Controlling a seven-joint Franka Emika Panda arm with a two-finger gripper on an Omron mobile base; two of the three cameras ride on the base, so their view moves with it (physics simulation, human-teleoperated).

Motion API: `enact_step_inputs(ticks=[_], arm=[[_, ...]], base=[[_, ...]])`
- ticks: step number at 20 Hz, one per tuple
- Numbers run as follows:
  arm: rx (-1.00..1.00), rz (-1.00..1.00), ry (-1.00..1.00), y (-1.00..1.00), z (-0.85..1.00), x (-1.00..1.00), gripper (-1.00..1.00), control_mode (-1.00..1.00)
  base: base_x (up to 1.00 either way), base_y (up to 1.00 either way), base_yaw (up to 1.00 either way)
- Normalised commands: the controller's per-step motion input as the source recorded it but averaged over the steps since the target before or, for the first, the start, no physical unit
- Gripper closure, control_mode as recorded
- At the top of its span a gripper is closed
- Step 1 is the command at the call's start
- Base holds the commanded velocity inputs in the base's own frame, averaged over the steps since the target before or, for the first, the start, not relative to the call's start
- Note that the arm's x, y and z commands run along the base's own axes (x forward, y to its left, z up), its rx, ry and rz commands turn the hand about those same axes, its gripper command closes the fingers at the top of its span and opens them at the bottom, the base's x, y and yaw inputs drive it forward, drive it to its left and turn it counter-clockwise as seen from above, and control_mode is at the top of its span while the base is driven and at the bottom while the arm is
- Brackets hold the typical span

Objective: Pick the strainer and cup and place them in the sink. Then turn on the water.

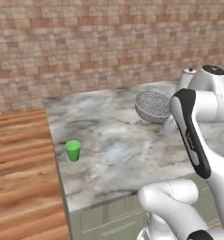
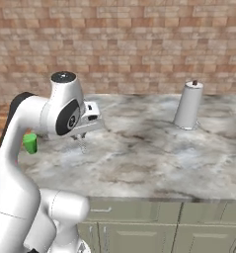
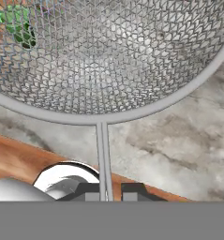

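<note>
Strainer (image 1: 153,106) first: it hangs above the marble counter (image 1: 118,150), held by its thin wire handle (image 3: 102,159), which runs down between the gripper's (image 3: 112,191) two dark tips; the jaws are pinched nearly together on that wire; seen from the hand, the mesh bowl sits right in front, tilted on its side. The green cup (image 1: 73,150) stands upright near the counter's left edge, well apart from the strainer, beside the wooden floor (image 1: 19,178).

My worry is the grip; a thin wire held so far from a wide bowl could twist or slide in the jaws if the arm swings fast, and the strainer might drop onto the counter. The sink and faucet lie somewhere outside these views; from the right, the arm's own body covers the strainer, and I can't make out what the white cylinder (image 2: 188,105) at the back is.
</note>
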Motion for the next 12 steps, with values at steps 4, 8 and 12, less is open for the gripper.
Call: enact_step_inputs(ticks=[4, 8, 12], arm=[[0.00, 0.00, 0.00, 0.00, 0.00, 0.00, 1.00, 1.00], [0.00, 0.00, 0.00, 0.00, 0.00, 0.00, 1.00, 1.00], [0.00, 0.00, 0.00, 0.00, 0.00, 0.00, 1.00, 1.00]], base=[[-0.27, 0.00, -0.63], [-0.39, 0.00, -0.76], [-0.37, 0.00, -0.80]])
